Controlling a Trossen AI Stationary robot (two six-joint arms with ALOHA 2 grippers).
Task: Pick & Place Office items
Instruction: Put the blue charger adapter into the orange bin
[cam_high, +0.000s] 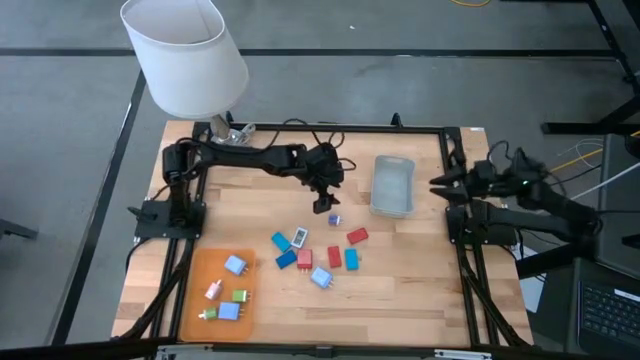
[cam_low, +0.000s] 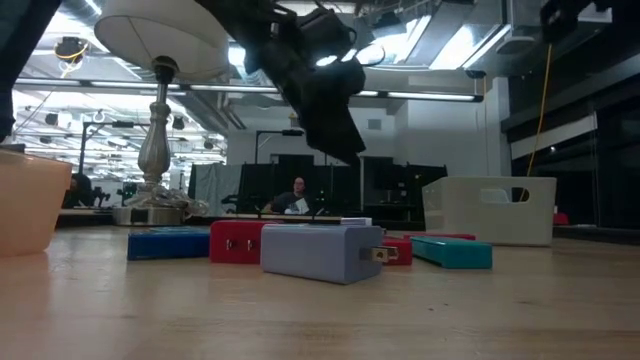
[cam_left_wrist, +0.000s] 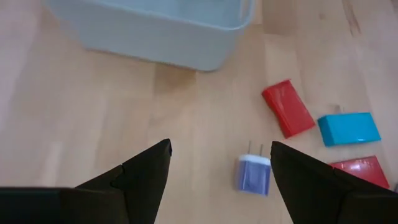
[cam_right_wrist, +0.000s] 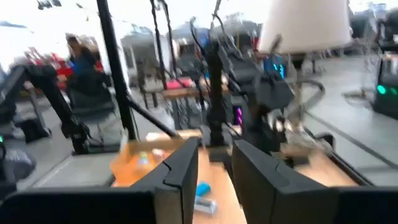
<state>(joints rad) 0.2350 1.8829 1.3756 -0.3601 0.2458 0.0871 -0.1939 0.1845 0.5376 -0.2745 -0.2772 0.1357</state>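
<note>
Most of the office items (cam_high: 317, 258) lie loose at the centre of the high view, lower middle of the table (cam_high: 420, 280), with a few more on the orange tray (cam_high: 200, 285) at lower left. The left gripper (cam_high: 322, 203) hangs just above them with fingers apart and empty, a small lilac plug (cam_left_wrist: 254, 175) below it, the bin (cam_high: 393, 185) to its right. The right gripper (cam_high: 438, 184) waits at the right edge, fingers slightly apart.
</note>
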